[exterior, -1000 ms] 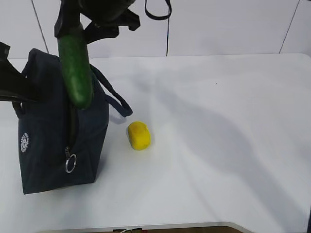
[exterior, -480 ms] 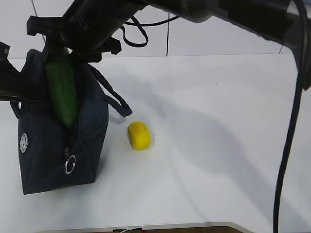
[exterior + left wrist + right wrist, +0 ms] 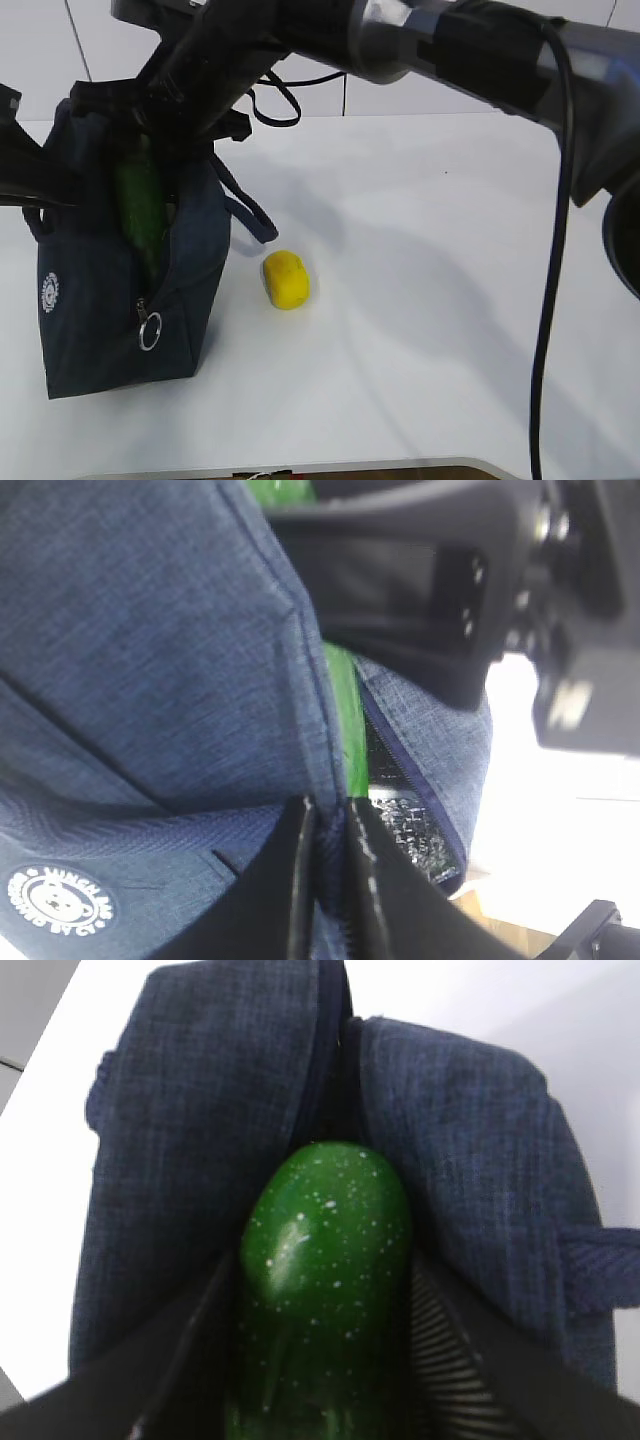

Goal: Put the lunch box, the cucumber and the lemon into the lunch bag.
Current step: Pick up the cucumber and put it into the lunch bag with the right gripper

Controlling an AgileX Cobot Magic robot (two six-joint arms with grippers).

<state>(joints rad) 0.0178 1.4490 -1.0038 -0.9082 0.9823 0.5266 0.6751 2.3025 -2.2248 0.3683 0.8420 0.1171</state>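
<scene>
Over the last second my right end effector [image 3: 320,1400] has carried the cucumber [image 3: 140,215] down from above the lunch bag [image 3: 90,320], gripping it half inside the zip mouth. My left end effector [image 3: 328,880] pinches the bag's edge; the lemon [image 3: 286,278] waits on the tabletop [image 3: 450,300]

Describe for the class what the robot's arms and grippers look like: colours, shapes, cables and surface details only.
The right arm is a thick tube, glossy silver-grey turning black, with a black cable hanging from it. The right gripper has black fingers with ribbed inner pads. The left gripper has flat, matte black fingers, smooth-edged. No markings are visible.
</scene>
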